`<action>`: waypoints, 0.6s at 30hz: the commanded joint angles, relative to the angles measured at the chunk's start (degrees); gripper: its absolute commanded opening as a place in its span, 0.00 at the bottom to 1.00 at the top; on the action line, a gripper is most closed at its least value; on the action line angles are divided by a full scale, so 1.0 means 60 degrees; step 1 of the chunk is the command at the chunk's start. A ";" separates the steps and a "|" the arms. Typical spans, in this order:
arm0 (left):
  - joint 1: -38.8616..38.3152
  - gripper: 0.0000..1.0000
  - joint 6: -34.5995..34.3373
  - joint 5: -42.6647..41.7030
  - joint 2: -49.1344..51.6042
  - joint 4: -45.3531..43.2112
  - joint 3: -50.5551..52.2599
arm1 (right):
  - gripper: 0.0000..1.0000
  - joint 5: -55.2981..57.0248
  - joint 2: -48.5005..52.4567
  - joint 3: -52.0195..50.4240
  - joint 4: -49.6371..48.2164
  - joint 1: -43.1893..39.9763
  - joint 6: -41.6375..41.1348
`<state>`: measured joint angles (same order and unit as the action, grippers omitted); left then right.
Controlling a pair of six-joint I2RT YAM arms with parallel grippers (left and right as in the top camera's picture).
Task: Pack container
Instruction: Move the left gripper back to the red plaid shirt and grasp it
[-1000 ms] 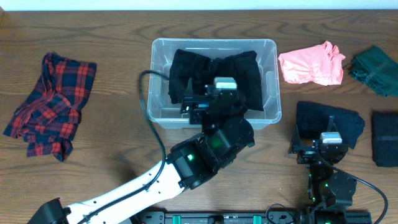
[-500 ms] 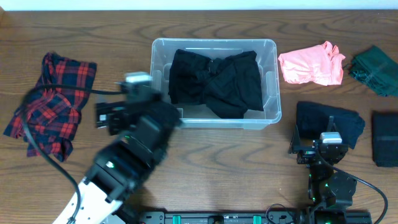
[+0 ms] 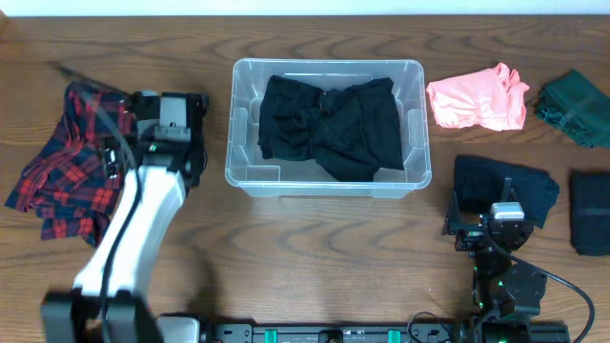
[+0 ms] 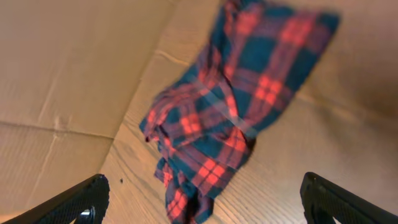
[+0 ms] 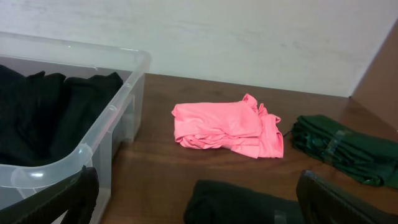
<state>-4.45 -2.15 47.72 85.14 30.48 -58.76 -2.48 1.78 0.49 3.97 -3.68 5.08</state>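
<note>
The clear container (image 3: 244, 170) stands at mid-table with a black garment (image 3: 329, 124) lying in it; its near corner (image 5: 74, 152) also shows in the right wrist view. A red plaid shirt (image 3: 71, 162) lies crumpled at the far left. My left gripper (image 4: 202, 194) hangs open above the shirt (image 4: 230, 118), nothing between its fingers; from overhead its wrist (image 3: 170, 119) sits at the shirt's right edge. My right gripper (image 3: 484, 211) rests open at the near right, facing a dark folded garment (image 3: 510, 186).
A pink garment (image 3: 477, 98) lies right of the container, with a dark green one (image 3: 577, 107) beyond it. Another dark folded piece (image 3: 591, 211) lies at the right edge. The pink garment (image 5: 227, 127) and green one (image 5: 339, 149) sit ahead of my right gripper.
My left arm has swung from the container's front wall across to the plaid shirt on the left, jaws open throughout. The black garment stays in the container. The right arm has not moved.
</note>
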 commanded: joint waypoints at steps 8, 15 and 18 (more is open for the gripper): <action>0.0619 0.98 0.2918 -0.0288 0.2736 -0.1501 -0.0120 | 0.99 0.0095 -0.0055 -0.0029 0.0022 -0.0062 0.0091; 0.1468 0.98 0.2925 -0.0466 0.4069 -0.2320 -0.0120 | 0.99 0.0098 -0.0055 -0.0029 0.0022 -0.0062 0.0091; 0.1723 0.98 0.2925 -0.0488 0.4404 -0.2677 -0.0120 | 0.99 0.0098 -0.0055 -0.0029 0.0022 -0.0062 0.0091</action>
<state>4.73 14.31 45.84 110.28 15.11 -58.76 -2.48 1.78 0.49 3.97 -3.68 5.08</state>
